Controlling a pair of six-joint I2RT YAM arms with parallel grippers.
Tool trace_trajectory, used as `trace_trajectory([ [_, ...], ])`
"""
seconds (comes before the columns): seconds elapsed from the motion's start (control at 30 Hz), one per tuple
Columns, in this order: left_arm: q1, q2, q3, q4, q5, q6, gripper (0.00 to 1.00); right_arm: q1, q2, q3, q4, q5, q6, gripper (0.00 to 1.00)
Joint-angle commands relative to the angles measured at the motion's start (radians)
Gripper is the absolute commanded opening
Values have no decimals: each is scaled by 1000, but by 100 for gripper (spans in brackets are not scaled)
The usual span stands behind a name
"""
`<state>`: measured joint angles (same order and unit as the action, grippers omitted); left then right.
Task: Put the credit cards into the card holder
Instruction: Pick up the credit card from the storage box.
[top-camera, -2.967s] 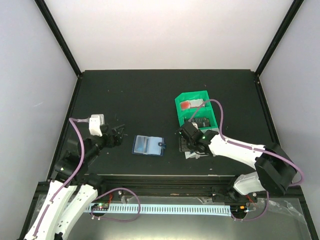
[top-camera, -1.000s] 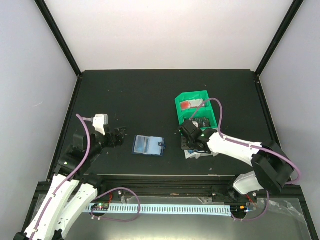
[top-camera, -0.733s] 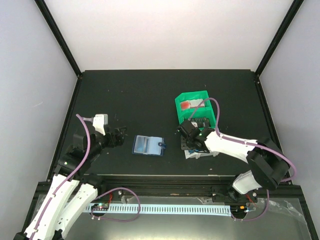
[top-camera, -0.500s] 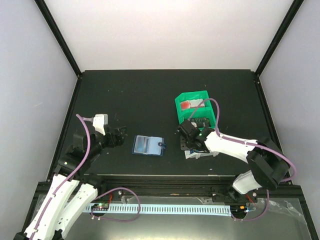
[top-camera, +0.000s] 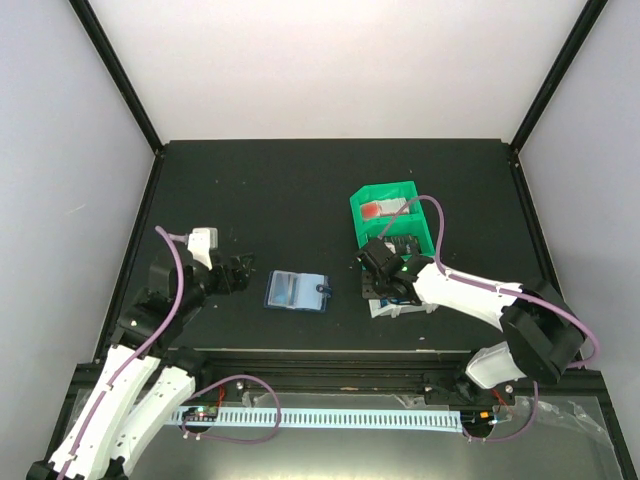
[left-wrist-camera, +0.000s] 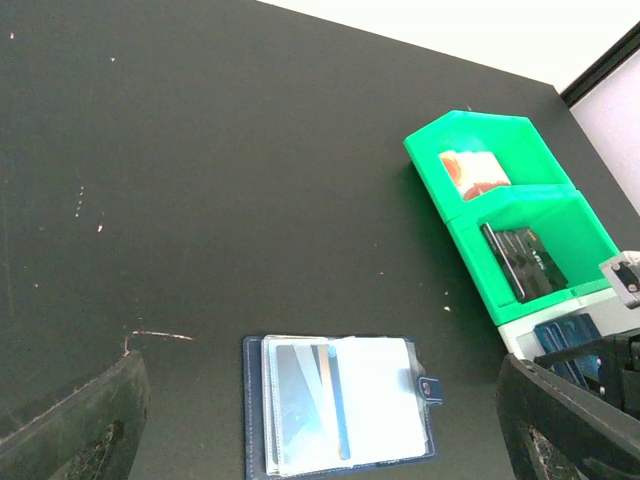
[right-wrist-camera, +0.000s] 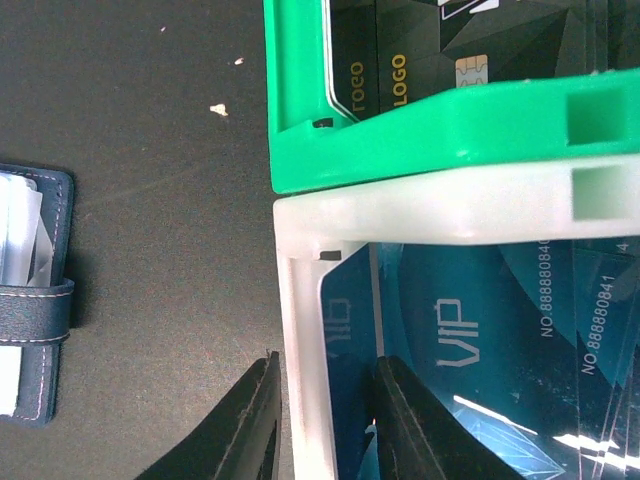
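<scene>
Straddling the white bin (right-wrist-camera: 300, 300) wall with the right gripper (right-wrist-camera: 322, 430)

Its jaws are standing half-parted astride the left wall, one finger inside on the blue credit cards (right-wrist-camera: 480, 350), clamping nothing. The card holder (top-camera: 297, 291) is lying open left of that bin. The left gripper (top-camera: 232, 272) is hovering wide open, empty.

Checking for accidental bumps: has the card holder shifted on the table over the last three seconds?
No. The card holder lies open in the same spot, equally far left of the green bin.
</scene>
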<state>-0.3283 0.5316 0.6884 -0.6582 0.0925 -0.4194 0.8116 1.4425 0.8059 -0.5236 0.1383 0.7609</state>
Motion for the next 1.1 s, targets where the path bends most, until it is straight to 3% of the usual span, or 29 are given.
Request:
trace_trajectory([
  [0.0, 6, 7, 2, -7, -1, -2, 96, 1, -27, 3, 14, -15, 9, 28],
  [0.6, 6, 12, 0, -7, 0, -5, 97, 1, -56, 3, -14, 0, 21, 23],
  [1.07, 6, 16, -1, -7, 4, -6, 97, 0, -61, -3, -4, -28, 14, 26],
])
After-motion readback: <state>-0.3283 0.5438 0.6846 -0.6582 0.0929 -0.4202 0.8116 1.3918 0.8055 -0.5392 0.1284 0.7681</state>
